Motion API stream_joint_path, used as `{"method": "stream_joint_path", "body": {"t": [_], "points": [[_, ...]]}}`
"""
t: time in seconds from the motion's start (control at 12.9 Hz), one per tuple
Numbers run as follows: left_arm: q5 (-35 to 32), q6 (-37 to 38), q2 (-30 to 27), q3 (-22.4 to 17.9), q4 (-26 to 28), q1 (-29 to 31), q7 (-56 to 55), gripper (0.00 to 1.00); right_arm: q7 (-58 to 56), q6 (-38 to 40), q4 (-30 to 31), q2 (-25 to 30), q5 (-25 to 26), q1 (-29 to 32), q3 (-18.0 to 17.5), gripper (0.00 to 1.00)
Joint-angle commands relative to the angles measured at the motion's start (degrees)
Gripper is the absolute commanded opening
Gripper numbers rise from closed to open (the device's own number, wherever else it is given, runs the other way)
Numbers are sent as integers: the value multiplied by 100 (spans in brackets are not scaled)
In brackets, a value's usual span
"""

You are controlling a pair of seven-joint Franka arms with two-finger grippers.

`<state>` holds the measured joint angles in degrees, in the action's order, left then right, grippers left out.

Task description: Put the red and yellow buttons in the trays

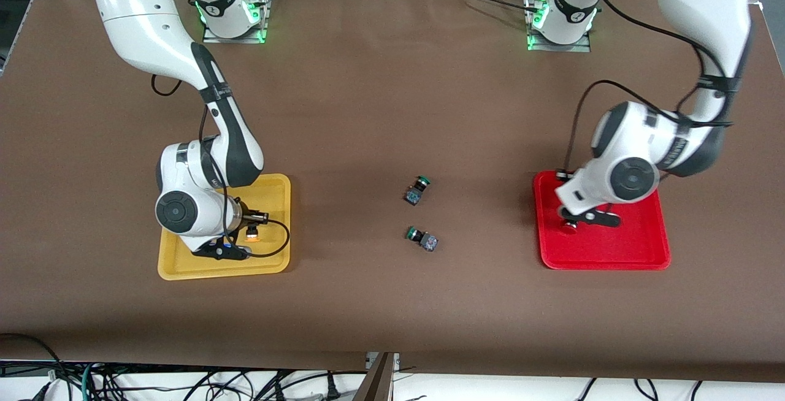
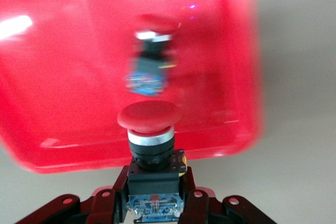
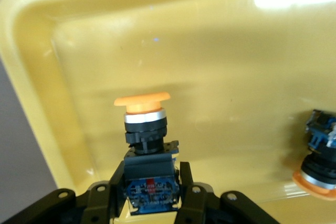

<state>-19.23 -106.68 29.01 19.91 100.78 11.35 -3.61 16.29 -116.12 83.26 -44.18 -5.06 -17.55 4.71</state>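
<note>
Currently: left gripper [image 2: 155, 203] clamps a red button [image 2: 150, 129] over the red tray [image 1: 638, 254], right gripper [image 3: 150, 192] a yellow button [image 3: 143, 114] over the yellow tray [image 1: 279, 186]; either could topple or strike its tray-mate on release.

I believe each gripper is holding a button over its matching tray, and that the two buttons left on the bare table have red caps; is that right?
Not quite: the two buttons on the bare table have green caps, not red, as the front view shows. The rest holds: the left gripper holds a red button over the red tray, and the right gripper holds a yellow button over the yellow tray.
</note>
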Motion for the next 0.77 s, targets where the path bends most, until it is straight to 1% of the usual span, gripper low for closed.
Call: {"method": "stream_joint_path", "body": {"t": [0.0,0.08,0.15,0.23,0.31,0.39,0.46,0.54,0.7], "points": [[-520,-229,121,101,100,621,755,9,-91,-593,883,384,-100,23,-49,0],[-521,-457,218,92,135,736,861,9,-91,-726,980,384,-100,23,-49,0],[-530,-737,393,92,144,920,940,12,-126,-676,973,393,-100,23,-41,36],[-530,-958,525,92,144,1061,1106,14,-161,-562,920,489,-91,32,55,99],[-530,-1134,648,92,135,1097,1291,21,-248,-300,833,638,-83,41,100,100],[-521,-1197,754,101,100,1176,1371,57,-327,120,571,709,-39,67,126,100],[-495,-1215,781,109,74,1159,1381,100,-337,682,185,709,5,76,161,100],[-486,-1197,738,144,73,1124,1372,100,-433,1218,-184,718,23,85,240,100],[-468,-1145,501,337,65,1141,1372,100,-897,2211,-660,797,14,94,442,100]]}}
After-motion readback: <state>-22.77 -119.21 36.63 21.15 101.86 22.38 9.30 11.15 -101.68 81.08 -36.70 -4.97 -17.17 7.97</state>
